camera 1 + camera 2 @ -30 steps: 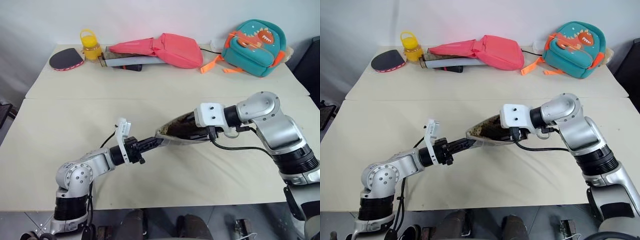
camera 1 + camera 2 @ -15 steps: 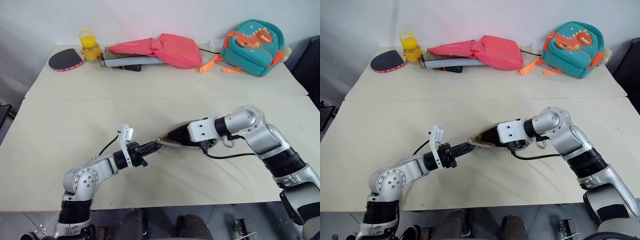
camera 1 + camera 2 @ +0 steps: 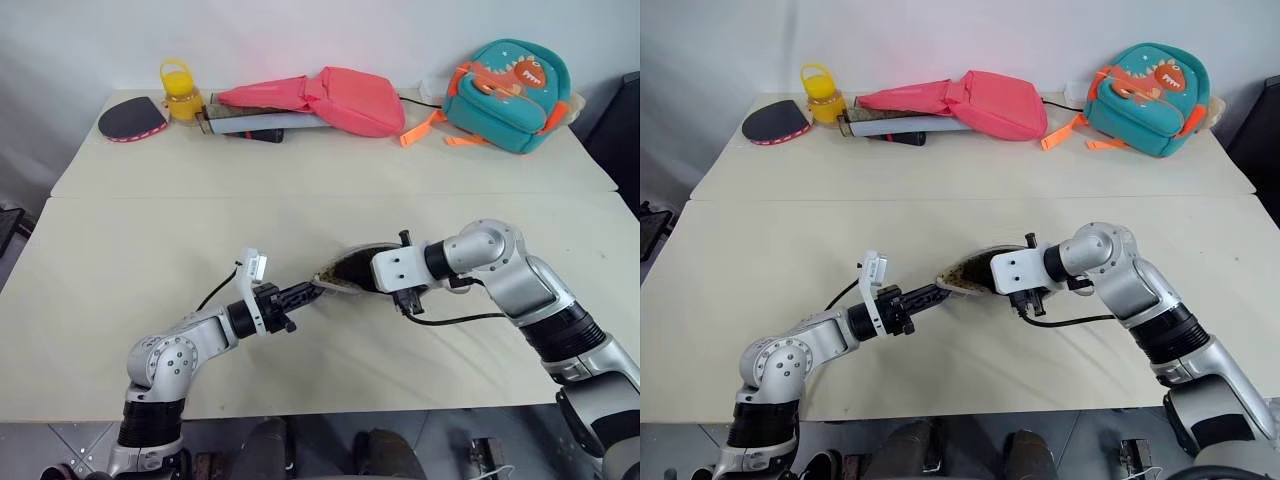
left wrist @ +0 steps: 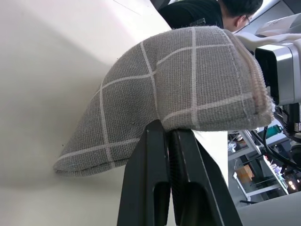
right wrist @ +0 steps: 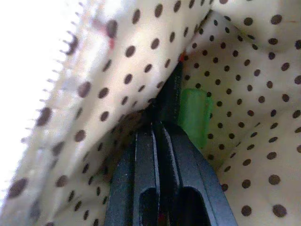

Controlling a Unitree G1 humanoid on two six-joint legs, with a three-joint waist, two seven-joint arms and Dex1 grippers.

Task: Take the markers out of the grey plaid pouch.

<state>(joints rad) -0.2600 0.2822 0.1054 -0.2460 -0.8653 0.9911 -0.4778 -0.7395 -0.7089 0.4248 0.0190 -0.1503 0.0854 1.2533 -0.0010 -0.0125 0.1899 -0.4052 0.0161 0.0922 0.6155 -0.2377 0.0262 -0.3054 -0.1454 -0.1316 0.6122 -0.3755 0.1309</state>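
Down and in goes the right hand [image 3: 350, 272] since a second ago, now buried in the mouth of the flat grey plaid fabric pouch [image 3: 345, 268], mid-counter [image 3: 150, 250]. At the pouch's nine o'clock the left hand [image 3: 318, 290] pinches its corner, fingers clamped tight. Left wrist view: black fingers [image 4: 157, 179] grip grey checked cloth [image 4: 188, 80]. Right wrist view: inside the spotted lining, fingers [image 5: 160, 155] pressed together, a light green marker cap [image 5: 194, 115] just beside them; whether anything is gripped I cannot tell.
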